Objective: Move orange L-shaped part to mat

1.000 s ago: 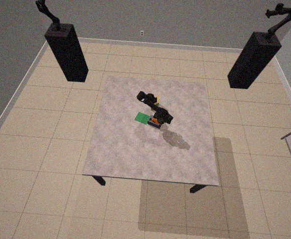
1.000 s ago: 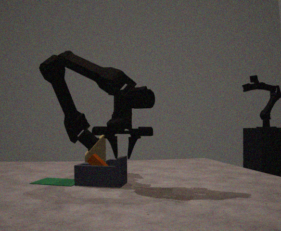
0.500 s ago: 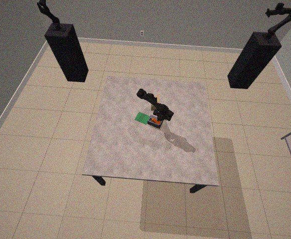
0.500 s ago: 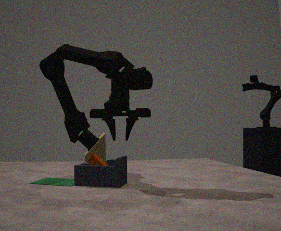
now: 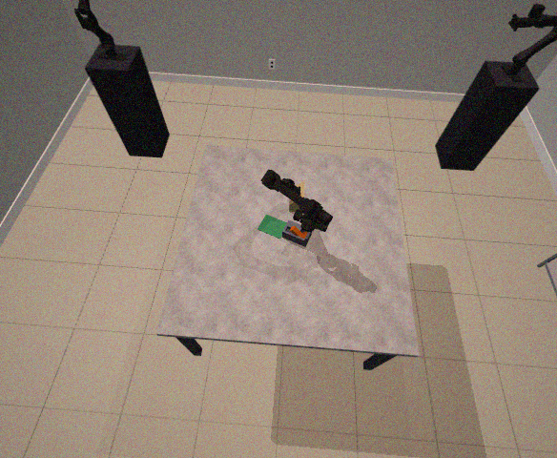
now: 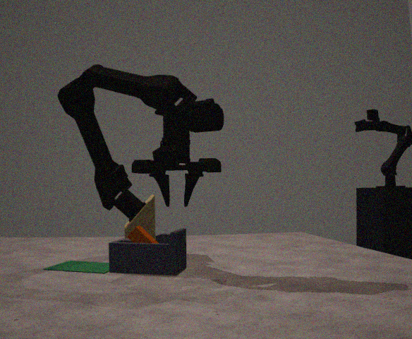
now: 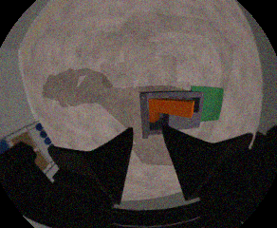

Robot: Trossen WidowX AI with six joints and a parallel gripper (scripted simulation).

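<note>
The orange L-shaped part (image 5: 298, 231) (image 6: 142, 234) (image 7: 172, 107) is tilted in the grey tray (image 5: 296, 239) (image 6: 144, 258) (image 7: 144, 114). Its straight end, on the mat side, stands up above the tray's rim; its L-shaped end is low in the tray, hidden by the wall in the exterior view. The green mat (image 5: 271, 225) (image 6: 78, 266) (image 7: 212, 102) lies flat right beside the tray. My gripper (image 6: 177, 205) (image 7: 147, 129) is partly open and empty. It points down, above the tray's end away from the mat, and touches nothing. Its fingertips are hard to make out in the top view.
A pale yellow wedge (image 6: 147, 215) stands behind the tray, at the foot of my arm. Two other arms stand on black pedestals (image 5: 131, 108) (image 5: 485, 118) beyond the table (image 5: 288, 305). My arm's shadow falls on the table beside the tray.
</note>
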